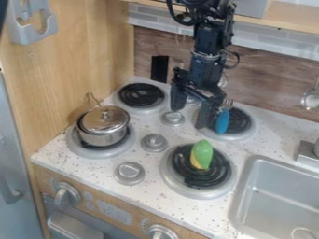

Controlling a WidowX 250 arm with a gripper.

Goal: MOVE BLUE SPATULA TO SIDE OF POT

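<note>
The black gripper (190, 107) hangs over the back of the stove, between the two rear burners, its fingers apart with nothing visible between them. Just right of its right finger is the blue spatula (222, 122), at the rear right burner; the blue part points toward the front and a metal part extends behind it. Whether the gripper touches it, I cannot tell. A lidded metal pot (102, 132) sits on the front left burner.
A green and yellow toy (202, 154) lies on the front right burner (184, 189). Metal knobs (154, 142) stand between the burners. The sink (280, 196) is at the right, a wooden wall (68, 70) at the left, and a backsplash behind.
</note>
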